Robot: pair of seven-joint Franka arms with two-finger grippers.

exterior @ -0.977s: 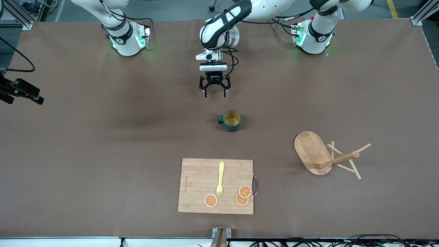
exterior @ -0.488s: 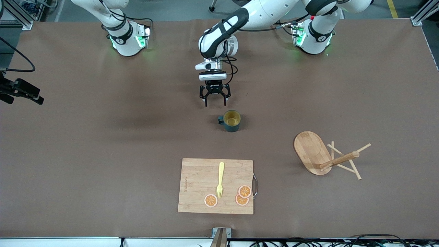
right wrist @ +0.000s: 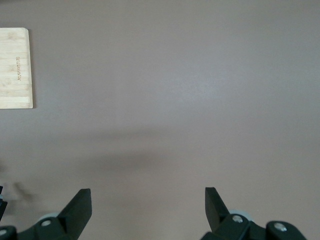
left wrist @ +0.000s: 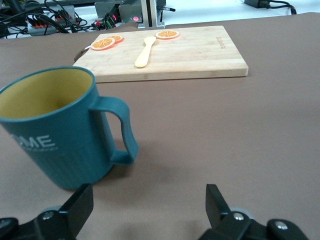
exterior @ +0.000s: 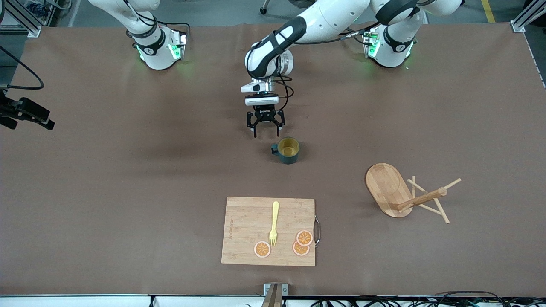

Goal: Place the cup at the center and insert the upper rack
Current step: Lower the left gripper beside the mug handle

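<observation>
The cup [exterior: 286, 150] stands upright near the table's middle, dark teal with a yellow inside; its handle [left wrist: 122, 131] points toward the right arm's end. My left gripper [exterior: 265, 131] is low over the table just beside the cup, open, with nothing between its fingers; in the left wrist view [left wrist: 149, 196] the cup [left wrist: 52, 132] stands close by, off to one side. The upper rack [exterior: 403, 194] lies tipped on its side toward the left arm's end, nearer the front camera than the cup. My right gripper [right wrist: 147, 197] hangs open over bare table.
A wooden cutting board [exterior: 247, 221] lies near the front edge, with a yellow fork [exterior: 274, 224] and three orange slices [exterior: 300, 245] on it. My right gripper [exterior: 25, 113] juts in at the right arm's end of the table.
The left arm has reached out and lowered, bringing its open gripper closer to the cup. Cup, rack and board have not moved.
</observation>
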